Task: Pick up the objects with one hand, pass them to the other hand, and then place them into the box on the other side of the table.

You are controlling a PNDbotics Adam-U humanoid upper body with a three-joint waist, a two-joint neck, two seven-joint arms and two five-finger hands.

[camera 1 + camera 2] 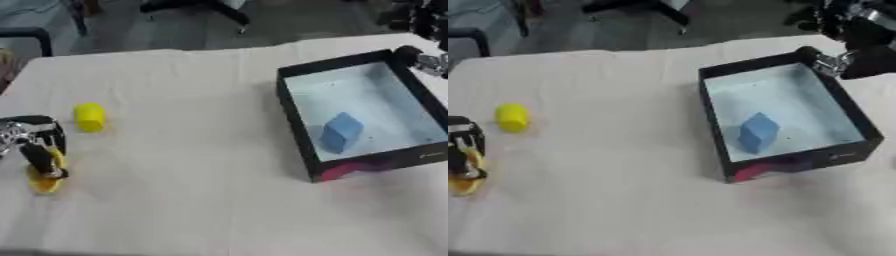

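A small yellow cylinder (89, 116) lies on the white cloth at the left. Below it, my left hand (33, 145) reaches down with its fingers curled onto a second yellow object (45, 181) that rests on the cloth. At the right stands a black box (299, 133) with a pale blue floor, and a blue block (340, 132) lies inside it. My right hand (852, 50) hovers over the box's far right corner; I cannot make out its fingers.
White cloth (192, 170) covers the table, with broad open room in the middle and front. Dark chair legs (201, 9) and floor lie beyond the far edge. The box has a pink patch on its front wall (343, 170).
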